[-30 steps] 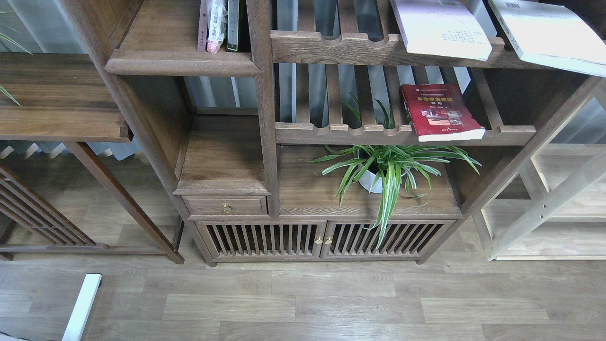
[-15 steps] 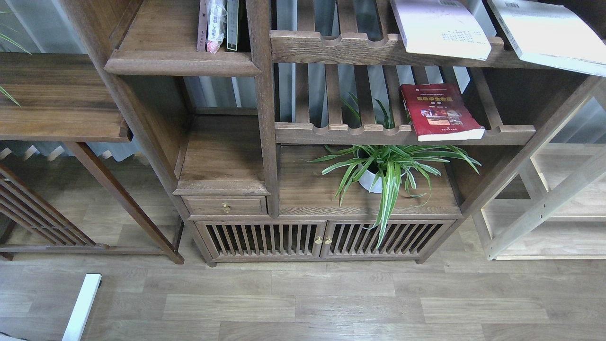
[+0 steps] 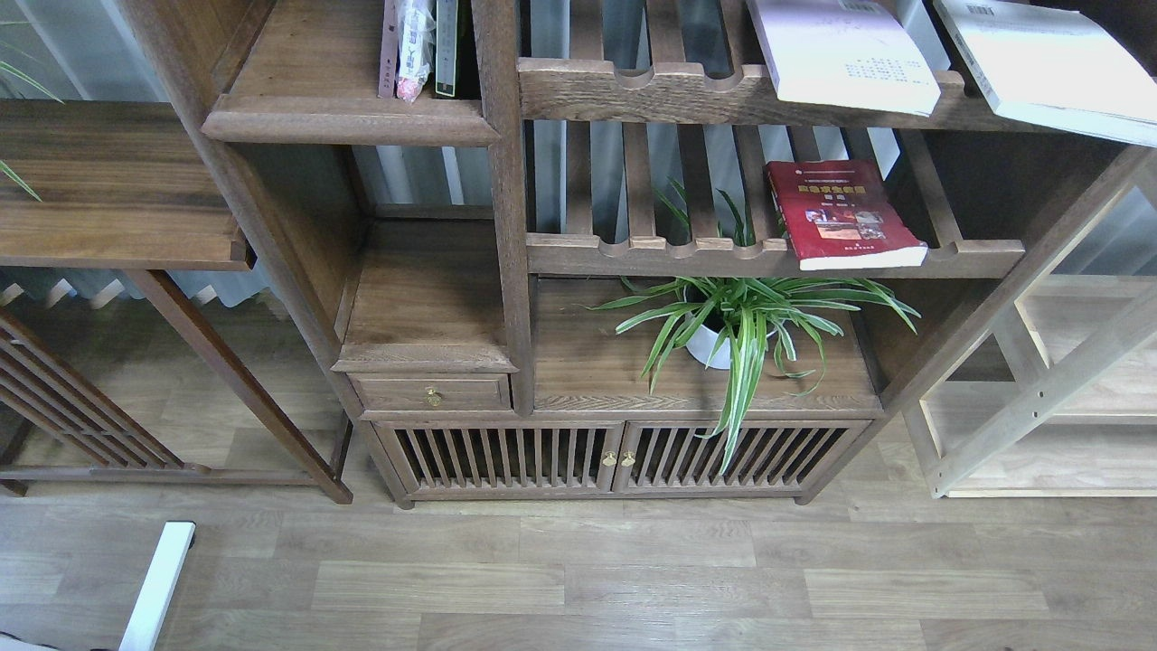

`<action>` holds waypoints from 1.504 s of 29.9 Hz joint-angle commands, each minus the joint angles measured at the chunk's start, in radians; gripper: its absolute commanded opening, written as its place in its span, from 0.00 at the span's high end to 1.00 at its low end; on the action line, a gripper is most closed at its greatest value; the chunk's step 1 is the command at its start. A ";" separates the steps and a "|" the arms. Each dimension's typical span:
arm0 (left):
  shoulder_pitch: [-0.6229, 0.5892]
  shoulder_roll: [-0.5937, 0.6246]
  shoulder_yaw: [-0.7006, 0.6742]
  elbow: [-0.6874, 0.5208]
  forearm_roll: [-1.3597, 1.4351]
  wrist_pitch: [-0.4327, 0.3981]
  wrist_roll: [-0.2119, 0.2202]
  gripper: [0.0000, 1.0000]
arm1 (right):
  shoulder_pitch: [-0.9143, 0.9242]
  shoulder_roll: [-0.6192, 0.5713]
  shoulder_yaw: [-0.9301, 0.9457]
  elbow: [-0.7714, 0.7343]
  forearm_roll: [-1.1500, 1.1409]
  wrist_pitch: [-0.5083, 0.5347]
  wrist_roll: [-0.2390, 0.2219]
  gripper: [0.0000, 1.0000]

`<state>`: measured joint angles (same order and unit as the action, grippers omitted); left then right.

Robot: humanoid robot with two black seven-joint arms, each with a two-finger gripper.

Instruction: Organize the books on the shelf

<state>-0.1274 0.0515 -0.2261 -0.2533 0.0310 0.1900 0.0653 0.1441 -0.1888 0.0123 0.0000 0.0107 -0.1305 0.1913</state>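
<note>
Red book [image 3: 845,213] lies flat on a slatted rack [image 3: 768,257]; neither claw is in view, so grip unknowable

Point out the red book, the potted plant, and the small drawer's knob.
red book [image 3: 841,212]: head view, middle of its front cover.
potted plant [image 3: 712,351]: head view, white pot's side.
drawer knob [image 3: 433,396]: head view, brass knob's face.

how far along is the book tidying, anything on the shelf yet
Partly done, it seems: a few thin books already stand upright on the solid shelf at upper left. Nothing is in hand; neither hand is in view. Left to do: the red book lies flat on the lower slatted rack, and two pale books lie on the upper rack.
</note>
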 commanded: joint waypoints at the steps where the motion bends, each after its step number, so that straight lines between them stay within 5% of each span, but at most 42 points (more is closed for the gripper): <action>1: -0.035 0.016 -0.001 0.003 -0.002 0.017 0.043 0.02 | 0.002 -0.029 0.002 -0.120 0.000 0.008 0.048 0.00; 3: -0.072 0.037 -0.001 0.002 -0.005 0.008 0.106 0.02 | 0.002 -0.047 0.000 -0.117 0.000 0.008 0.104 0.00; 5: -0.093 0.057 -0.005 -0.004 -0.011 -0.004 0.120 0.02 | 0.002 -0.067 -0.008 -0.118 -0.001 0.008 0.132 0.00; 8: -0.130 0.082 -0.012 -0.009 -0.011 -0.067 0.114 0.02 | 0.014 -0.101 -0.015 -0.117 -0.032 0.008 0.163 0.00; 13: -0.143 0.108 0.005 -0.020 -0.002 -0.101 0.033 0.01 | 0.075 -0.173 -0.020 -0.117 -0.155 0.058 0.201 0.00; 17: -0.155 0.136 0.016 -0.020 0.001 -0.126 0.099 0.01 | 0.155 -0.213 -0.020 -0.117 -0.175 0.124 0.206 0.00; 21: -0.164 0.137 0.060 -0.012 0.004 -0.115 0.094 0.01 | 0.210 -0.218 -0.020 -0.117 -0.176 0.175 0.206 0.00; 32: -0.245 0.111 0.248 -0.049 0.108 -0.093 -0.108 0.01 | 0.229 -0.276 -0.040 -0.117 -0.231 0.180 0.258 0.00; 36: -0.322 0.111 0.249 -0.101 0.133 -0.124 -0.128 0.01 | 0.229 -0.316 -0.041 -0.114 -0.281 0.184 0.297 0.00; 45: -0.477 0.166 0.234 -0.343 0.159 -0.121 -0.173 0.01 | 0.290 -0.324 -0.040 -0.114 -0.302 0.269 0.297 0.00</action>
<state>-0.5681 0.1835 0.0183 -0.5263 0.1730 0.0647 -0.0994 0.4182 -0.5120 -0.0280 0.0000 -0.2906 0.1258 0.4888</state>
